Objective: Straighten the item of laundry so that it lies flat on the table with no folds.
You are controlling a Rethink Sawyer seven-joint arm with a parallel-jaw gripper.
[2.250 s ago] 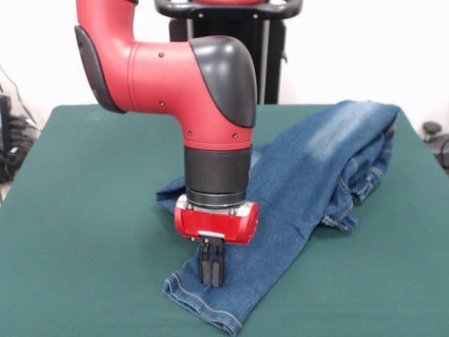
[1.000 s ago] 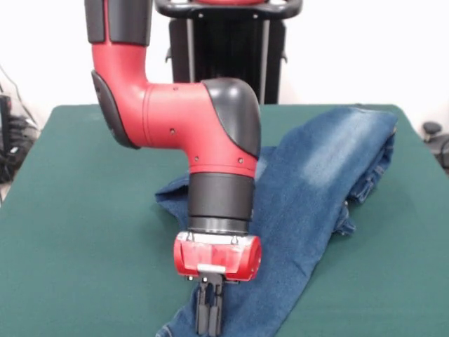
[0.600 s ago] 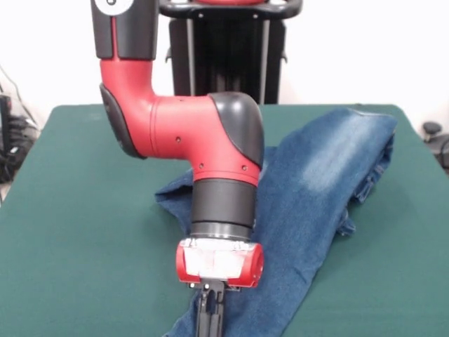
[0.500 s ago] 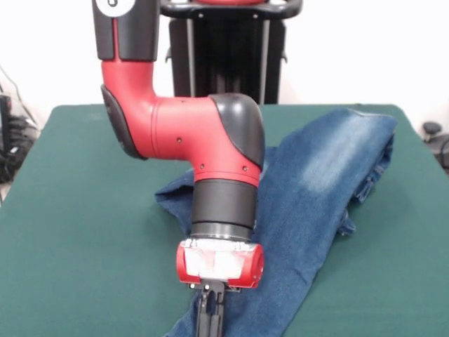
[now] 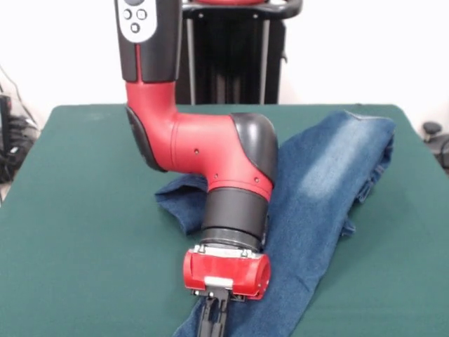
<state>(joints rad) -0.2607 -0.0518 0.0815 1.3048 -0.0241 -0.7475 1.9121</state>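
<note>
The red and black arm comes down from the top of the front view, its upper link standing nearly upright with a grey button panel facing the camera. It bends at a red elbow, then turns down through a black joint cover and a black wrist collar to a red end-effector housing that hangs low at the bottom of the picture. The end effector (image 5: 212, 319) is tilted well away from straight down, and its two dark fingers are pressed close together with no clear gap between them. Their tips run off the bottom edge, so whether they pinch any cloth cannot be told.

The blue denim jeans (image 5: 330, 182) lie on the dark green desk (image 5: 77, 210), right of its centre. Their long axis runs diagonally, from the far right corner of the desk down towards the near middle, where the narrow leg end passes under the end effector and out of the picture. The wide end sits at the far right, with a faded pale patch running along the top layer. Layers are doubled along the right edge, where folded seams show. A small dark flap of denim sticks out to the left, just behind the wrist.
</note>
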